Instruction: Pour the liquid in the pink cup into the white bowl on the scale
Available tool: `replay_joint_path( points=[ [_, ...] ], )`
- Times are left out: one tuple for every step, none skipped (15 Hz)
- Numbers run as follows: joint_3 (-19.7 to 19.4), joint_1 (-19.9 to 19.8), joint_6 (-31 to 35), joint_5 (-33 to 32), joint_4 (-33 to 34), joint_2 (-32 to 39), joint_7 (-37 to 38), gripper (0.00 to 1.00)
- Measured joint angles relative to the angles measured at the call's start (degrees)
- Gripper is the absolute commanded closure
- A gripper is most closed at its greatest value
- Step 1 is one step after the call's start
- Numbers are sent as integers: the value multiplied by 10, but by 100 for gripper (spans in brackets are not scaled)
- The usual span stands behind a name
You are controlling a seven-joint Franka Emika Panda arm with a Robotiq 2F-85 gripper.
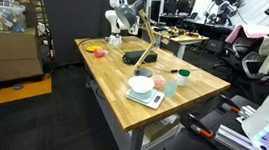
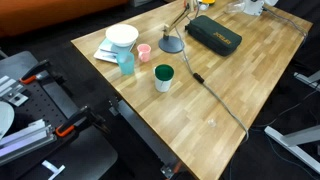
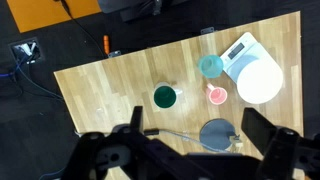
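Observation:
The pink cup [image 3: 216, 95] stands upright on the wooden table, just beside the white bowl [image 3: 259, 82], which sits on the silver scale [image 3: 240, 48]. In an exterior view the pink cup [image 2: 144, 52] is next to the white bowl [image 2: 122, 36] on the scale [image 2: 106, 53] at the table's corner. My gripper [image 3: 196, 135] hangs high above the table, open and empty, with its dark fingers [image 3: 262, 130] spread wide. It is over the lamp base, well away from the cup.
A pale mint cup [image 3: 210, 66] and a green-topped cup [image 3: 164, 96] stand close to the pink cup. A grey lamp base [image 3: 216, 133] with a cable, and a black case [image 2: 213, 33], lie mid-table. Small coloured items [image 1: 95, 51] sit at the far end.

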Motion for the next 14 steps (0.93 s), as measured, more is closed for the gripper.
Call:
replay_joint_path(
  points=[
    [0, 0, 0, 0, 0, 0, 0, 0],
    [0, 0, 0, 0, 0, 0, 0, 0],
    [0, 0, 0, 0, 0, 0, 0, 0],
    [0, 0, 0, 0, 0, 0, 0, 0],
    [0, 0, 0, 0, 0, 0, 0, 0],
    [0, 0, 0, 0, 0, 0, 0, 0],
    [0, 0, 0, 0, 0, 0, 0, 0],
    [0, 0, 0, 0, 0, 0, 0, 0],
    [1, 0, 0, 0, 0, 0, 0, 0],
    [3, 1, 0, 0, -2, 1, 0, 0],
    [6, 2, 0, 2, -5, 3, 0, 0],
    [10, 5, 0, 5, -7, 9, 0, 0],
    [13, 11, 0, 14, -8, 18, 1, 0],
    [18, 17, 0, 26, -8, 30, 2, 0]
  ],
)
